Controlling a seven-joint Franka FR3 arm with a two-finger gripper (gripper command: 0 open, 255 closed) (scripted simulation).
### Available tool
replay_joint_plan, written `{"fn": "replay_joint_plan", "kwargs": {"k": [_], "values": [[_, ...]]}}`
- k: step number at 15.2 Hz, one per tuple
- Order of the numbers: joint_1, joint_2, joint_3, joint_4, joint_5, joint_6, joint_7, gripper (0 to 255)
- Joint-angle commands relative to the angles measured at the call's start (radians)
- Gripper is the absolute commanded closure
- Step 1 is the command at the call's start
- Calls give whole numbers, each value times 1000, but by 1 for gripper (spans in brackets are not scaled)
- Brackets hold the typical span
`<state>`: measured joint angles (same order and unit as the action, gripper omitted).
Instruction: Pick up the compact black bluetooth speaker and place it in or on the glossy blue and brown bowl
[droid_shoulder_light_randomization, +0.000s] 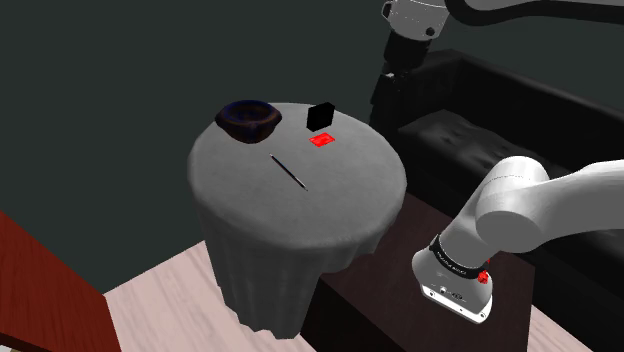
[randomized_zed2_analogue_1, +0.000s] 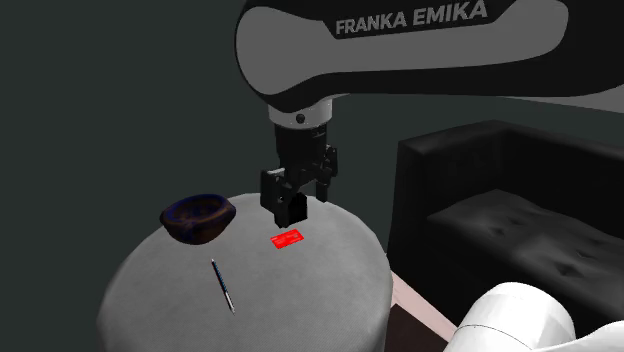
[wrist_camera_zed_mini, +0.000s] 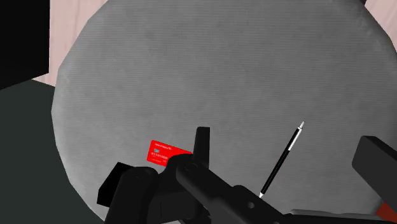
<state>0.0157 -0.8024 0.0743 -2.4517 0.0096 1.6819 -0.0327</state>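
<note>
While hanging spread and empty at the shoulder view's upper right, swing gripper (droid_shoulder_light_randomization: 380, 108) leftward over black speaker (droid_shoulder_light_randomization: 320, 117), resting upper centre on round table (droid_shoulder_light_randomization: 300, 230), just above red card (droid_shoulder_light_randomization: 321, 139), right of dark bowl (droid_shoulder_light_randomization: 248, 119). Square fingers to flat faces, descend straight, close gently, avoid dragging card.

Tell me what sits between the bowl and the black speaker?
Nothing: only bare grey tablecloth lies between the bowl and the speaker, in the shoulder view.

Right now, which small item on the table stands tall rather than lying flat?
The black speaker, a boxy block; the red card and the pen lie flat.
</note>
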Motion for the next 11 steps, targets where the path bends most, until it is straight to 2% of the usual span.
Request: {"fn": "replay_joint_plan", "kwargs": {"k": [1, 6, 11], "values": [[0, 0, 0, 0, 0, 0, 0, 0], [6, 137, -105, 13, -60, 121, -206, 0], [19, 311, -197, 73, -88, 232, -407, 0]]}}
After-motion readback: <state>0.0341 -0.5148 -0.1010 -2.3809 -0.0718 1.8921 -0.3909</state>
